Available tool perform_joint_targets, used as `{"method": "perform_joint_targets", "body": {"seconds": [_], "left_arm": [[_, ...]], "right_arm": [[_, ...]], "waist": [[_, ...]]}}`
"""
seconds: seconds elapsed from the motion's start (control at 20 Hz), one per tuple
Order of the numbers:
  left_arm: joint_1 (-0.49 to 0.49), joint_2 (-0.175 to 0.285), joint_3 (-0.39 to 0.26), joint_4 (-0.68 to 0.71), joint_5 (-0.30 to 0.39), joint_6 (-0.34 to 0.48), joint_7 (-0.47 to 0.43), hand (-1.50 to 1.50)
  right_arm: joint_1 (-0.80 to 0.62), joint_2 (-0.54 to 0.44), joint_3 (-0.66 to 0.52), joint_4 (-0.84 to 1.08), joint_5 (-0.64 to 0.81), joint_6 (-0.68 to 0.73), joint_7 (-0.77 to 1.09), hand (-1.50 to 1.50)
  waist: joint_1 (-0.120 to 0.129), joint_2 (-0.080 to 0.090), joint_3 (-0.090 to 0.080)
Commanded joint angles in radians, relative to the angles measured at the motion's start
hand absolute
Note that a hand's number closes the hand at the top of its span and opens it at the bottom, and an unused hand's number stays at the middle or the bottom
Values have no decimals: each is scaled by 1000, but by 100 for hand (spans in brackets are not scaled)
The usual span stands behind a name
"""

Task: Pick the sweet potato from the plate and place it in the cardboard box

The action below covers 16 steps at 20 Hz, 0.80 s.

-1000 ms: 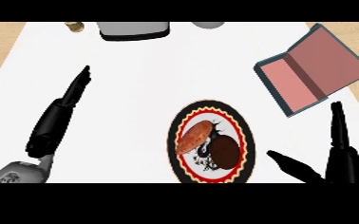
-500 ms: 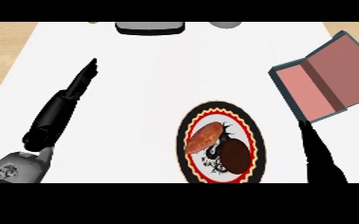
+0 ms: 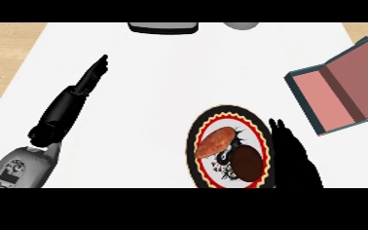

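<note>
While one sweet potato (image 3: 215, 143) tops one plate (image 3: 231, 111), left hand (image 3: 89, 79) and right hand (image 3: 288, 149) extend straight, empty.

Left robot hand (image 3: 70, 106) lies outstretched, fingers straight; right robot hand (image 3: 291, 157) points upward, straight-fingered.

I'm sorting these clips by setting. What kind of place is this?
Likely a kitchen counter: a white worktop holding a patterned plate with a sweet potato on it, and an open cardboard box at the right.
</note>
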Motion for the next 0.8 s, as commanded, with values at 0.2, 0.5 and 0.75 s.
{"method": "perform_joint_targets", "body": {"seconds": [0.2, 0.5, 0.75], "left_arm": [[-18, 7, 15, 0, 1, -16, 11, 0], [-25, -21, 17, 27, -7, -1, 25, 0], [-13, -42, 6, 37, -22, 2, 10, 0]], "right_arm": [[-170, 306, 17, 134, 60, 251, 319, -150], [-225, 369, -19, 262, 101, 273, 321, -150], [-283, 371, -51, 351, 109, 260, 321, -150]], "waist": [[0, -6, 4], [-20, -9, 6], [-20, -8, 7]]}}
